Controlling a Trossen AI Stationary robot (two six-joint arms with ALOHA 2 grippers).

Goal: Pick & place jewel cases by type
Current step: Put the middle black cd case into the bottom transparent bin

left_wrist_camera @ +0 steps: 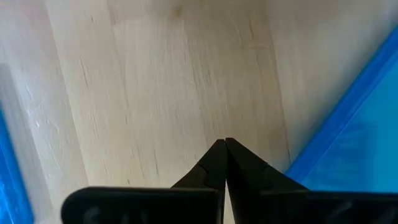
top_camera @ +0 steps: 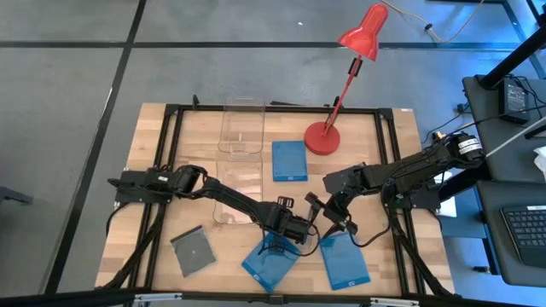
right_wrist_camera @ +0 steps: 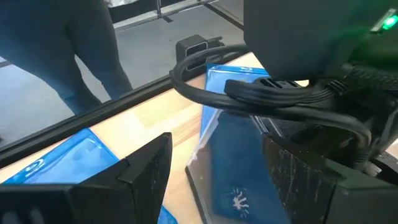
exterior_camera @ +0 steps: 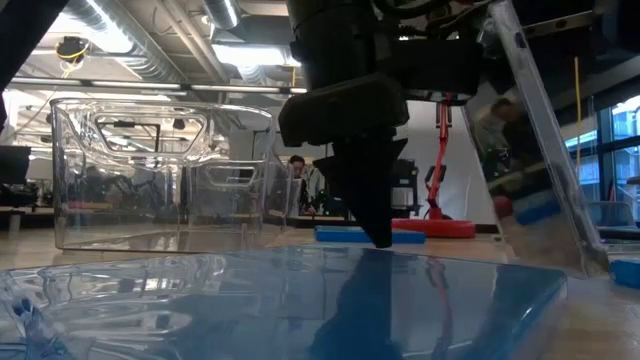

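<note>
**High view: two claws meet above blue cases at the counter's front**

The wooden counter (top_camera: 367, 141) carries a red desk lamp (top_camera: 328, 128) at the back and two clear plastic bins (top_camera: 241, 141) left of it. One blue jewel case (top_camera: 289, 159) lies flat between the bins and the lamp's base. A grey jewel case (top_camera: 193, 251) lies near the front left. Two more blue jewel cases sit at the front: one (top_camera: 271, 261) under the left arm's tip, another (top_camera: 344, 259) just right of it.

The left claw (top_camera: 309, 230) is pinched fully closed, empty, pointing down at bare wood between these two front cases. The right claw (top_camera: 339, 223) hangs close beside it, its fingers (right_wrist_camera: 149, 165) spread wide, holding nothing.
</note>
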